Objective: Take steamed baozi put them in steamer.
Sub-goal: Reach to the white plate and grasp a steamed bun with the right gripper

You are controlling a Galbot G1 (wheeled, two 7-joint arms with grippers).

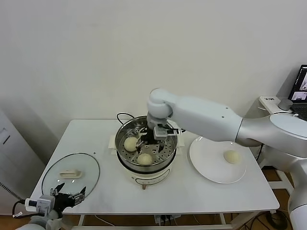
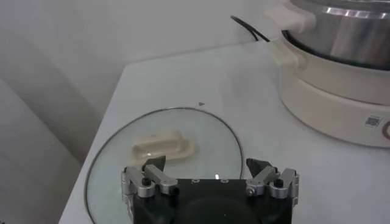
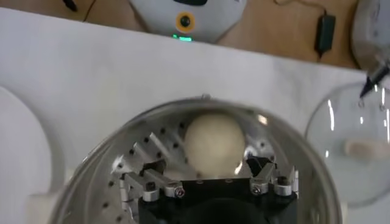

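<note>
A: Where is the right gripper (image 1: 152, 135) sitting?

B: It is hanging inside the steamer (image 1: 146, 123), fingers spread and gripping nothing. In the right wrist view a baozi (image 3: 214, 143) is lying on the perforated floor just beyond the spread fingers (image 3: 152, 168), whether touching them I cannot tell.

A: And the other arm?

B: The left gripper (image 1: 69, 196) is idling low at the near left corner of the table, jaws released, hovering just over the edge of the glass lid (image 1: 71, 173). Its fingertips (image 2: 155, 164) are showing apart in the left wrist view, with the lid's cream handle (image 2: 163, 145) lying just past them.

A: What is the steamer holding?

B: From the head view I am counting two buns in the basket clearly: one at the left (image 1: 130, 143) and one nearer the front (image 1: 145, 159). The gripper is covering the middle, so the bun in the wrist view may be a third or one of those two; I cannot tell.

A: Anything outside it?

B: One bun (image 1: 232, 156) is resting on the white plate (image 1: 206, 160), which is lying just to the right of the steamer.

A: And the surroundings?

B: Everything is standing on a white table (image 1: 96, 139) against a plain pale wall. The steamer is sitting on a white base (image 1: 149, 177) with a black cord (image 1: 123, 116) trailing behind. A laptop (image 1: 300, 93) is showing at the far right edge.
</note>
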